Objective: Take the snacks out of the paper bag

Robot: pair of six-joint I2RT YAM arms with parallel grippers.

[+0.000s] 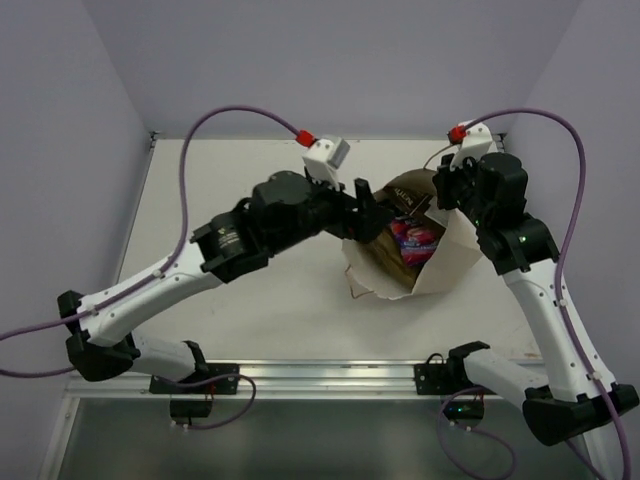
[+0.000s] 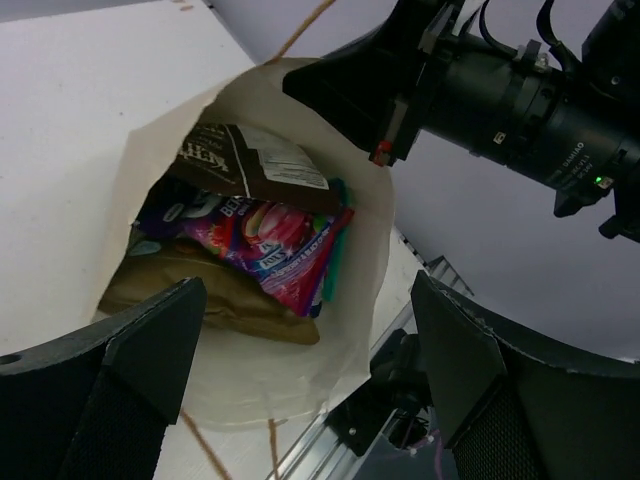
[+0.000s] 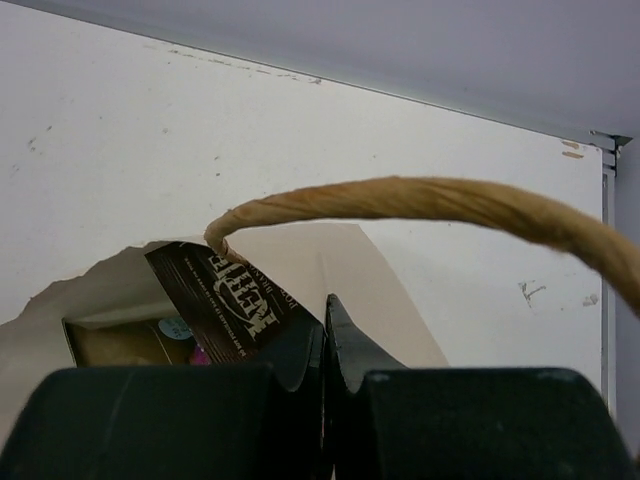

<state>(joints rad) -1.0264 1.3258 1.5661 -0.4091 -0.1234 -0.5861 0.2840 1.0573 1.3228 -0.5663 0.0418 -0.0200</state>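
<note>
Packets: five can be told apart inside the bag's mouth in the left wrist view.
Dark brown packet (image 2: 250,165): one, uppermost, leaning against the bag's far wall.
Magenta-purple packet (image 2: 285,245): one, lying just below the dark brown one and touching it.
Teal-green packet (image 2: 336,262): one, only a thin edge showing beside the magenta one.
Tan chip bag (image 2: 200,295): one, lowest in the pile, under the magenta packet.
Blue-and-white packet (image 2: 185,212): one corner in sight (too little shows to tell whether it is one packet or two).
Paper bag (image 1: 445,262): one, on the white table (image 1: 260,300) between the two arms, its mouth open and turned toward the left arm.
Cord handles: two; one loop (image 3: 420,197) arches over the right fingers, and the other hangs from the bag's near rim.
Left gripper (image 1: 367,213): fingers (image 2: 120,370) spread wide and holding nothing. It sits just outside the mouth, facing the packets without touching them.
Right gripper (image 3: 324,335): fingers pressed together on the bag's rim, on the side opposite the left gripper, with the dark brown packet just beside the fingertips.
</note>
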